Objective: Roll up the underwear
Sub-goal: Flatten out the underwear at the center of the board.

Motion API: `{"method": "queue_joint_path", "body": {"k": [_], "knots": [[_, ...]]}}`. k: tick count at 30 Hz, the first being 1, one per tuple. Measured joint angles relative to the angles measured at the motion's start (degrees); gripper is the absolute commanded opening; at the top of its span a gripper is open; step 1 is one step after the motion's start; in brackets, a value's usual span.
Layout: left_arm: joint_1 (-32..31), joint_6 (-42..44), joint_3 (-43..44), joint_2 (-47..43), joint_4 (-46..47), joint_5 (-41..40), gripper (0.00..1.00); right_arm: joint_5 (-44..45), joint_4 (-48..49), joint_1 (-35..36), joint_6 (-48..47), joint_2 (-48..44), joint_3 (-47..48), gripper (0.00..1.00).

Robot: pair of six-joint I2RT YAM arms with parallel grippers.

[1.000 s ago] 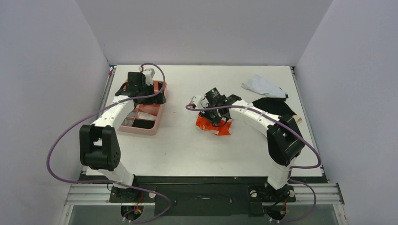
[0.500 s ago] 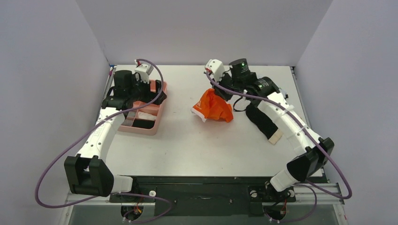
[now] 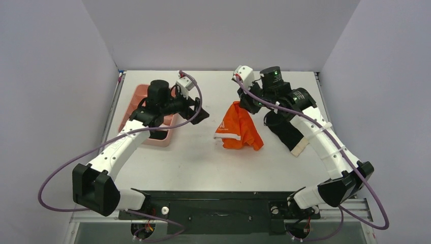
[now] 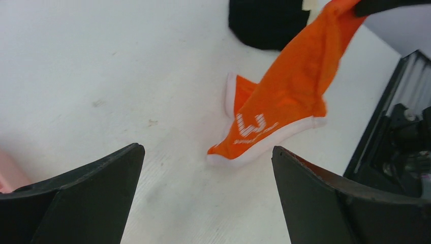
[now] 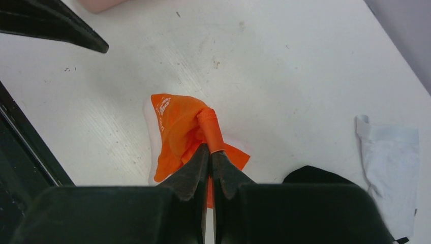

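Observation:
The orange underwear (image 3: 239, 129) with white trim hangs from my right gripper (image 3: 249, 104), which is shut on its top edge; its lower part rests on the table. In the right wrist view the shut fingertips (image 5: 209, 151) pinch a bunched fold of the orange underwear (image 5: 178, 132). My left gripper (image 3: 199, 113) stands open to the left of it, high over the table, nothing between its fingers. From the left wrist the orange underwear (image 4: 284, 107) lies ahead of the open gripper (image 4: 208, 152). The black underwear (image 3: 286, 131) with beige waistband lies right of the orange one, partly under my right arm.
A pink compartment tray (image 3: 133, 101) sits at the left, partly under my left arm. A pale blue-white cloth (image 5: 389, 168) lies near the back right. The table's front edge (image 3: 223, 192) runs along the dark rail.
My right gripper closed on the orange underwear and lifted it up and back. My left arm swung from over the pink tray rightward toward the hanging cloth.

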Motion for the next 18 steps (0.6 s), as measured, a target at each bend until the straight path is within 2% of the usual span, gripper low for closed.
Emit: {"method": "queue_joint_path", "body": {"k": [9,13,18], "knots": [[-6.88,-11.61,0.20,6.10,12.87,4.26,0.97,-3.08,0.70,-3.76,3.87,5.77,-1.57,0.00],[-10.10,-14.12,0.37,8.79,14.60,2.25,0.97,-4.57,1.55,-6.51,6.21,6.71,-1.57,0.00],[-14.93,-12.66,0.28,9.38,14.34,-3.37,0.97,-5.29,3.06,-9.46,9.29,6.88,-1.57,0.00]]}}
